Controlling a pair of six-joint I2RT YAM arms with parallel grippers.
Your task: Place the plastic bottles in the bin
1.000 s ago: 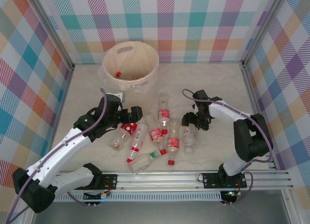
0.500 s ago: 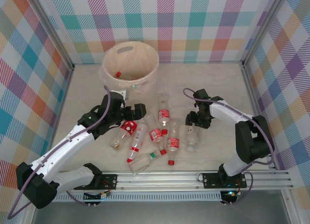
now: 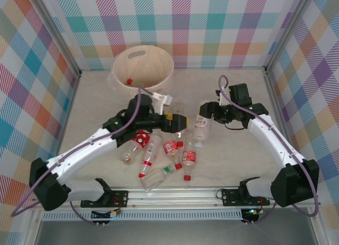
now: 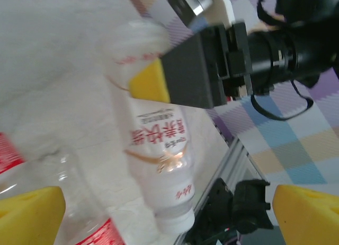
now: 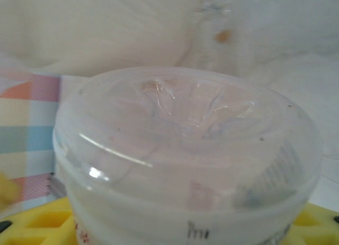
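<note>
Scanning from the left on the overhead feed, I see the large round cream plastic bin at the back of the table, left of centre, with a red-capped bottle lying inside it. My left arm reaches diagonally across to the middle, and the left gripper sits over the back edge of the loose heap of small clear plastic bottles with red labels and red caps. These lie on the pale tabletop in front of the bin and apart from it. Its fingers are spread wide around nothing: on the left wrist feed the two yellow pads sit at opposite corners. Just to the right, a clear bottle with red lettering slants down from the right gripper, whose fingers are clamped on its base end. The right wrist feed shows that dimpled base close up between yellow fingers. I cannot tell whether its cap end touches the table.
</note>
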